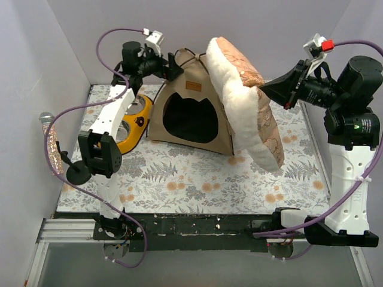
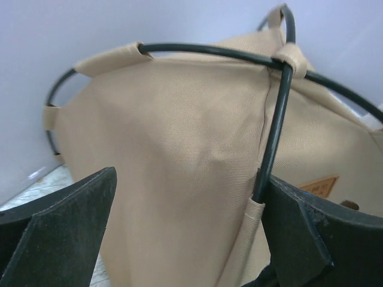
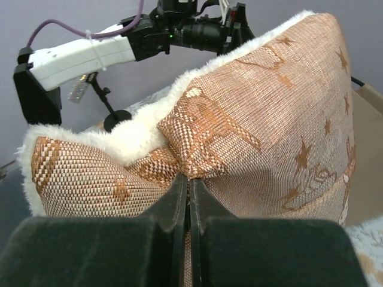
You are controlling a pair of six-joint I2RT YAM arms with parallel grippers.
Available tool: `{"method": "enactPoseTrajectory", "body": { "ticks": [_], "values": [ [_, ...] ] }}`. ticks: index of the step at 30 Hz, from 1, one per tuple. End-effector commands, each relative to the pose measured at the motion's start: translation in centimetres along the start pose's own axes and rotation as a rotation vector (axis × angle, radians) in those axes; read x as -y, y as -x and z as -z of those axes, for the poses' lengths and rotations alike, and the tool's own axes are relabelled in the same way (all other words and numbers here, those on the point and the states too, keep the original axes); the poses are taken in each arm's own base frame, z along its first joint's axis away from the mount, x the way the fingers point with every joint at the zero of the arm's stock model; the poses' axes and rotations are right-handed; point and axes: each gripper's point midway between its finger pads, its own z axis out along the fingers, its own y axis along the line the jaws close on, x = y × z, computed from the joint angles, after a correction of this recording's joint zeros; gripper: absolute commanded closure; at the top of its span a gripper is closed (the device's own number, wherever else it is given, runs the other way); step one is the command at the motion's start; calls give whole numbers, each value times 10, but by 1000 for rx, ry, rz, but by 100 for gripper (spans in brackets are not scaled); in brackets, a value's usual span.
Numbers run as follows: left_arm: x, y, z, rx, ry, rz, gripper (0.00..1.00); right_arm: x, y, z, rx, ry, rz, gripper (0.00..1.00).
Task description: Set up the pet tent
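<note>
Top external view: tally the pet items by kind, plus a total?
pet tent: 1
cushion: 1
yellow double bowl: 1
Total: 3

A lab test booth: plain lilac walls (image 1: 36, 89) box in a floral-clothed table (image 1: 197, 179).

No text is legible; the label patch (image 1: 192, 85) is blurred.

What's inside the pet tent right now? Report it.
Through the cat-ear doorway of the pet tent only a dark interior shows; its corners are hidden. The cushion is outside, held by the right gripper.
</note>
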Motion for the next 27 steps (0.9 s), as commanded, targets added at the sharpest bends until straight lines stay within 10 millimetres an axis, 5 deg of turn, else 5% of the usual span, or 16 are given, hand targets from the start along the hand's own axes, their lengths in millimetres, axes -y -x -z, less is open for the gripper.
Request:
{"method": "enactPoseTrajectory", "body": {
  "ticks": [1,8,10,13,16,21,27],
  "values": [
    [40,120,87,260,-28,-130,2,-58,31,18,99,190,201,99],
    [127,124,181,288,-184,-325,2,-83,-11,38,36,234,375,99],
    [143,106,194,218,-237,-301,2,-79,-11,42,59,163,449,99],
    [181,42,210,49,-457,-448,2,-84,3,51,133,89,580,99],
    [209,-14,198,-56,-516,-490,6,-100,21,59,205,90,668,99],
    [234,-70,150,-135,-605,-440,18,-107,44,67,255,33,723,99],
    [230,-77,60,-87,-546,-301,28,-114,68,77,312,-28,749,99]
  ]
}}
